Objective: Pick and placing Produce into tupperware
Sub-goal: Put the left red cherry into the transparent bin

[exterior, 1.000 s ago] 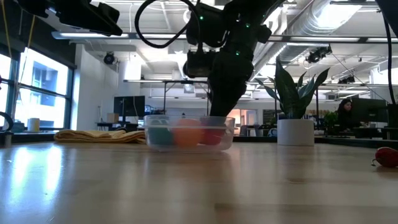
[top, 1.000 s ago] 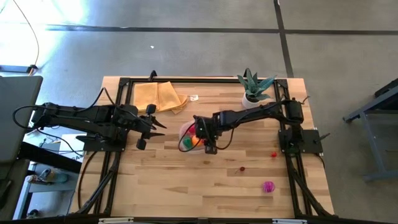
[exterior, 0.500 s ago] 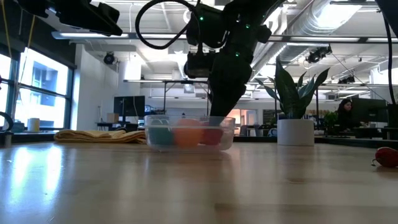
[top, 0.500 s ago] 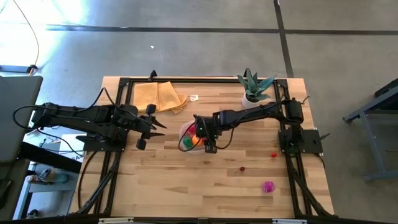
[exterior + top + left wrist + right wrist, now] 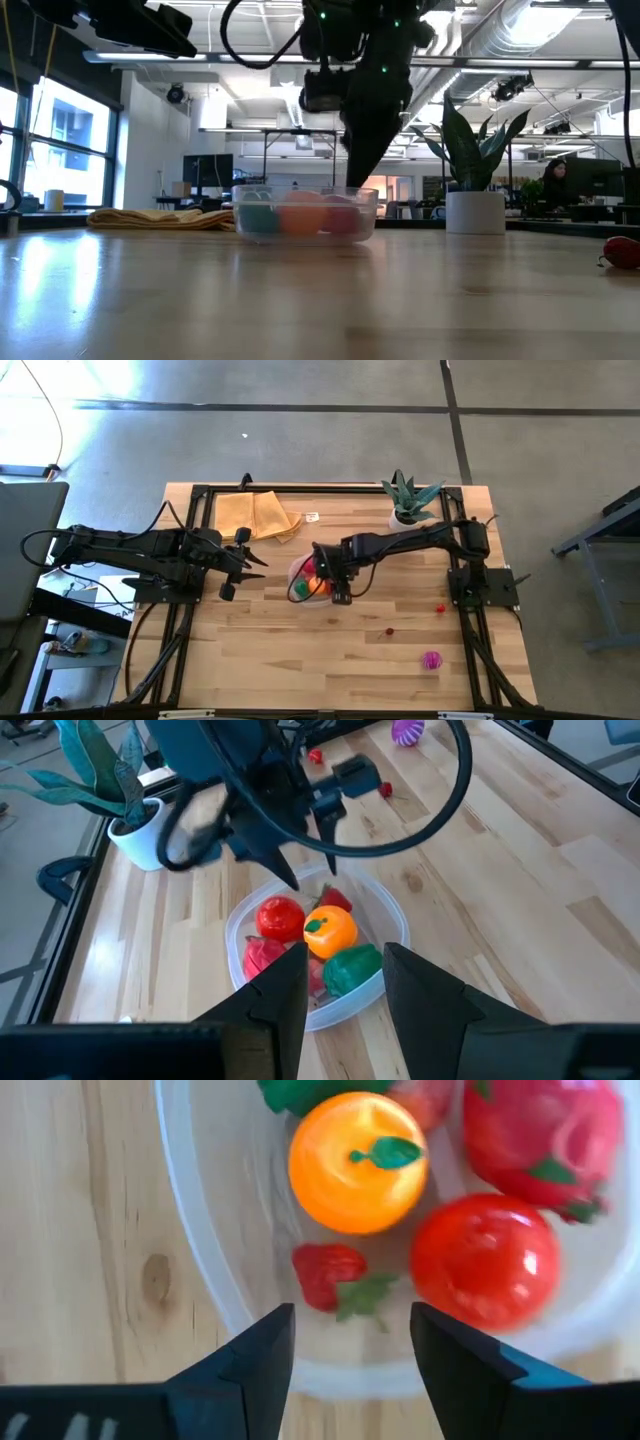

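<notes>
1. The right gripper (image 5: 331,582) hangs directly over the tupperware (image 5: 296,572) near the centre of the high view; its fingers stand apart with nothing between them, and in the right wrist view a small strawberry (image 5: 330,1273) lies on the container floor just past the fingertips, which suggests a piece let go into the container.

2. The tupperware sits on the wooden surface (image 5: 300,650) between the two arms; it holds an orange (image 5: 330,932), a red tomato (image 5: 280,918), a green piece (image 5: 352,967) and more red produce, all packed close together inside the clear wall.

3. The left gripper (image 5: 240,563) waits at centre-left of the high view, just beside the container, with its fingers partly open and empty; parked there it keeps clear of the working arm.

4. Produce remains on the surface at lower right of the high view: a magenta piece (image 5: 431,659), a small red piece (image 5: 439,607) and a tiny dark red piece (image 5: 390,630), all well apart from the container; the job looks partly done.

5. A potted plant (image 5: 408,500) and a folded tan cloth (image 5: 255,515) lie along the far edge of the surface, away from the work; the next reach likely heads toward the lower right.
</notes>
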`<state>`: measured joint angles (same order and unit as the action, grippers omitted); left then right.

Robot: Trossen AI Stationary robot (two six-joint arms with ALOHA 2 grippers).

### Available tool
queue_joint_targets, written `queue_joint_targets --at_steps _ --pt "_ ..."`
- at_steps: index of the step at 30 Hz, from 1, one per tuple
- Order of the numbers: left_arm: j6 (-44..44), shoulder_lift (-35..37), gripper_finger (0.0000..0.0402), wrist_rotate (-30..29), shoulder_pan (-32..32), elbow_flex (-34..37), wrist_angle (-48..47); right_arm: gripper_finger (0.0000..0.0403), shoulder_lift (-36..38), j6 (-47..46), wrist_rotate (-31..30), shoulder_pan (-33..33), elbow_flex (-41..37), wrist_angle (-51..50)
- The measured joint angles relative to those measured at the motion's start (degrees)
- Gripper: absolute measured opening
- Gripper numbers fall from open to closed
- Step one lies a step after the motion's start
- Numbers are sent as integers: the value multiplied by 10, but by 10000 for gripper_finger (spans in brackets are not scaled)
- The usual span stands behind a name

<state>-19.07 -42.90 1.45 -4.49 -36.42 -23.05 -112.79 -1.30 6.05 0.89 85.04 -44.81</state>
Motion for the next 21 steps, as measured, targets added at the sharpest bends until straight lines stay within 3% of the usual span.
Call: queue_joint_targets --at_steps 6,10,14,21 --pt "0 0 120 0 0 0 0 193 0 -27 -65 -21 80 -159" --pt "0 0 120 0 0 0 0 193 12 -83 -94 -48 94 -246" --pt "0 0 120 0 0 0 0 193 43 -158 -97 -85 59 -271" --pt "0 0 120 0 0 0 0 193 138 -309 -89 -155 -53 -230"
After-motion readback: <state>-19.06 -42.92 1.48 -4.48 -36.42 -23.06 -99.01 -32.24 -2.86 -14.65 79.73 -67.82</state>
